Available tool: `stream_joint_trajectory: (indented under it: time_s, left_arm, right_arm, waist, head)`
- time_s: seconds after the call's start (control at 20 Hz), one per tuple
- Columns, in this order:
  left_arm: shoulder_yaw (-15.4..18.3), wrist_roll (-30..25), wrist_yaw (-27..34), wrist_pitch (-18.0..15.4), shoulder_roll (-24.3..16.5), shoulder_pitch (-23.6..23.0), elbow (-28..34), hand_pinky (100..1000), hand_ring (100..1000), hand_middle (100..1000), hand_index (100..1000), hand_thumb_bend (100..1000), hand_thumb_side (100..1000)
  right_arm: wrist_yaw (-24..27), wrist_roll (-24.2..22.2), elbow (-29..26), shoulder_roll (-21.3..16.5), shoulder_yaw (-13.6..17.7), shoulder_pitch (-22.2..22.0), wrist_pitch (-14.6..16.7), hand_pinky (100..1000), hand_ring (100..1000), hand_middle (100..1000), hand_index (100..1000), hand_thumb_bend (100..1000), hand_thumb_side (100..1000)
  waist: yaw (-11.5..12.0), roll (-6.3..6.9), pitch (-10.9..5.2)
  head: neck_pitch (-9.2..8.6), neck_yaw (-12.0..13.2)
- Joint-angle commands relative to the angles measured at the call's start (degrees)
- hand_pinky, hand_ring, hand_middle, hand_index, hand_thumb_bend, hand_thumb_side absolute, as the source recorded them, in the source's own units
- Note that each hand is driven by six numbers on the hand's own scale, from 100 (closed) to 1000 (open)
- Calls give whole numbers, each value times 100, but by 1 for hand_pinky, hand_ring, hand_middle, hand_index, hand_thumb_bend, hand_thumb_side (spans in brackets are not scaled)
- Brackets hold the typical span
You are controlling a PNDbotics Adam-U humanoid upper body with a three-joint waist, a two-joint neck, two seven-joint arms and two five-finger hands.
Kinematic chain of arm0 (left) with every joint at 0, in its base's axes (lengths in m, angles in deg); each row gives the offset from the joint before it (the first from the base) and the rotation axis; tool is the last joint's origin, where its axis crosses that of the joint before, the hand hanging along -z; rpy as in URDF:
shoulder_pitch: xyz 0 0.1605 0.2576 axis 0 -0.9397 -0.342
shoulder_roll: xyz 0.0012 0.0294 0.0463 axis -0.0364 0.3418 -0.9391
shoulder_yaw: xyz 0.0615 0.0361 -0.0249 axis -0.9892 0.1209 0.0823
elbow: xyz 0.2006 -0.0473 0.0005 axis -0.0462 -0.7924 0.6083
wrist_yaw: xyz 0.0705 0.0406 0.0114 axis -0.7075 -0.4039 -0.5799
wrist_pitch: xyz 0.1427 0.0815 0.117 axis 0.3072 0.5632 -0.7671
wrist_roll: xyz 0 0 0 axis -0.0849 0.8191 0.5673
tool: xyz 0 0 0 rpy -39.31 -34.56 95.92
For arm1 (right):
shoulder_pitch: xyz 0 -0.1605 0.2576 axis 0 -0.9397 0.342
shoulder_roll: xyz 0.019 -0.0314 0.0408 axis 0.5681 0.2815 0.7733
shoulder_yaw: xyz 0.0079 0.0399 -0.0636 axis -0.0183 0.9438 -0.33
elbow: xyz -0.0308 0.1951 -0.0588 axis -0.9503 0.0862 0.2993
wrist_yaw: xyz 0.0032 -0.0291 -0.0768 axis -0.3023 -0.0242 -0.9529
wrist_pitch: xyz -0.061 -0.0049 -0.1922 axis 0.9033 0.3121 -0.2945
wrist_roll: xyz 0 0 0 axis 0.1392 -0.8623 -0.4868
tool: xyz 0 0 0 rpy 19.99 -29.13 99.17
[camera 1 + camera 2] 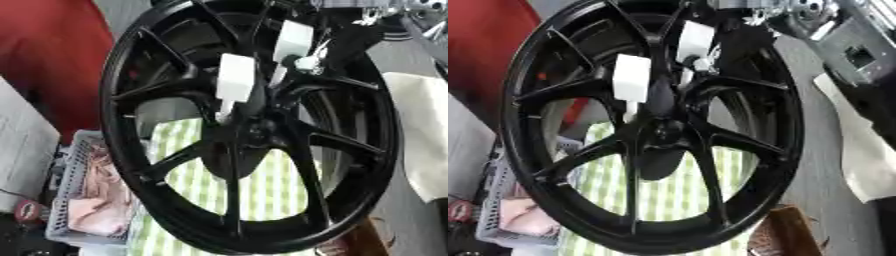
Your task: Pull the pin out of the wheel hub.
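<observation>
- The wheel [118, 125] lies flat and fills the view; it looks heavy and rigid, so it should stay put against a light pull along the pin's line
- A white pin [234, 75] sits just above and left of the wheel's centre, with a blocky head and a thin stem running down toward the centre
- A second white pin [293, 40] of the same shape stands above and right of the centre, its stem also angled inward
- Both look light, stiff and probably plastic; the thin stem could bend or snap if levered sideways
- The block head is the place to take hold, pinched on its flat faces and drawn straight out along the stem
- The right hand [337, 45] reaches in from above and right of the centre, dark against the spokes, with a small silver part just beside the second pin
- I cannot tell whether its fingers are spread or closed, or whether they touch a pin
- The left hand does not show
- Below the centre, a green checked cloth [262, 185] shows through the spokes
</observation>
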Motion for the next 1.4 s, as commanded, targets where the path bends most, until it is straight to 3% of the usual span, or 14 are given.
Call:
stream_joint_trajectory:
  time_s: [0.05, 0.2, 0.35, 0.5, 0.65, 1.4]
  left_arm:
    - [38, 2, -36, 1, -39, 35, 62, 831, 760, 596, 782, 154, 544]
    - [36, -4, -39, 14, -29, 32, 55, 831, 761, 596, 781, 153, 545]
    - [43, 6, -43, 25, -26, 24, 45, 832, 761, 596, 781, 153, 545]
    - [47, 13, -42, 32, -19, 17, 33, 832, 762, 596, 782, 154, 546]
    - [51, 20, -39, 30, -16, 14, 29, 833, 762, 597, 782, 154, 545]
    - [78, 51, -15, 22, -26, -30, 3, 834, 763, 596, 783, 154, 542]
  right_arm:
    - [81, 62, -56, -88, 84, 120, -86, 689, 715, 561, 709, 166, 436]
    - [129, 71, -63, -74, 76, 133, -114, 689, 709, 542, 695, 100, 429]
    - [212, 104, -93, -68, 90, 159, -144, 681, 697, 507, 661, 100, 395]
    - [325, 133, -145, -68, 102, 198, -168, 671, 668, 455, 596, 100, 255]
    - [402, 118, -211, -87, 124, 244, -186, 666, 645, 407, 553, 100, 175]
    - [948, -17, -542, -254, 482, 655, -301, 662, 620, 356, 513, 100, 153]
  waist:
    - [-1, 54, -103]
    - [2, 56, -108]
    - [-5, 58, -122]
    - [-12, 63, -146]
    - [-23, 67, -176]
    - [-93, 111, -341]
  head:
    - [-49, 0]
    - [-49, -4]
    - [-39, -1]
    - [-38, 2]
    - [-35, 5]
    - [7, 55]
